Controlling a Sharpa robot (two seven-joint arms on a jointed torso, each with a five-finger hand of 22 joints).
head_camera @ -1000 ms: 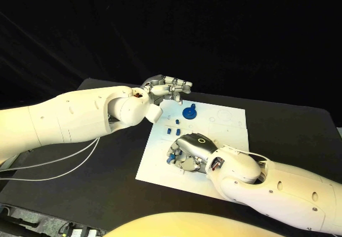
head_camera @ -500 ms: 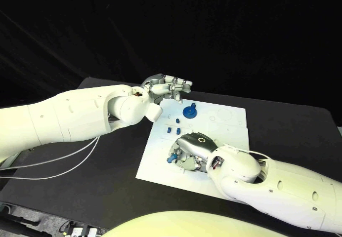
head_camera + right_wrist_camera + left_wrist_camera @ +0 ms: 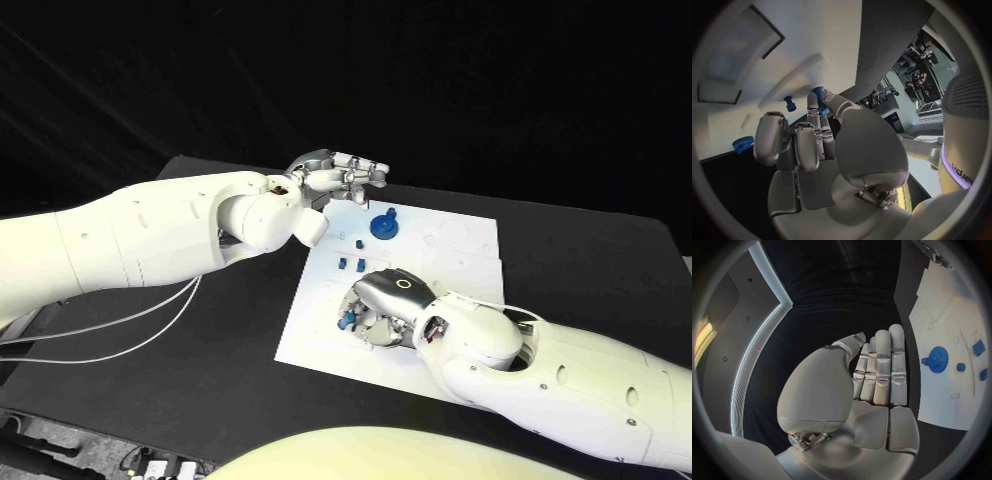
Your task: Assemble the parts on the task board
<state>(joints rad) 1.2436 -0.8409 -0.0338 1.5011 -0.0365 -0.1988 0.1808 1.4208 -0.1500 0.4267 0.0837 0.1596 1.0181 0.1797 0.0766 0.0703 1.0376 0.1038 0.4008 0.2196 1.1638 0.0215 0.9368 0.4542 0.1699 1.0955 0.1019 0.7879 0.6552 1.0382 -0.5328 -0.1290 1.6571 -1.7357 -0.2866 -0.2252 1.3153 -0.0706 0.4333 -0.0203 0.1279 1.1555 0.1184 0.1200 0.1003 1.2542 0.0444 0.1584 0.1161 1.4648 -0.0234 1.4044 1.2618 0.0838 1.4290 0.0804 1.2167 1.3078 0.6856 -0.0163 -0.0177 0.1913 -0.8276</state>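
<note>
— Where is the left hand (image 3: 335,177)?

— Above the far left corner of the task board (image 3: 462,262), just off its edge. The left wrist view shows its fingers (image 3: 879,365) straight and side by side, the palm bare. It holds nothing.

— And the right hand (image 3: 389,305)?

— Over the near left part of the board, palm down and fingers curled towards the white surface.

— Does it have hold of anything?

— There is a small blue part (image 3: 819,96) right at the tips of the thumb and one finger. In the head view the same part (image 3: 346,321) peeks out at the hand's edge, low on the board's left side. It looks touched on both sides, but I cannot tell whether it is truly pinched or simply stands on the board between them.

— What else is on the board?

— A blue gear (image 3: 382,228) stands near its far edge, close to the left hand but apart from it. Two small blue blocks (image 3: 349,265) sit side by side near the board's left edge, between the gear and the right hand. A short blue peg (image 3: 790,103) stands on the board between the two blocks and the gear.

— And the board itself?

— It lies flat on the black table (image 3: 216,330).
</note>
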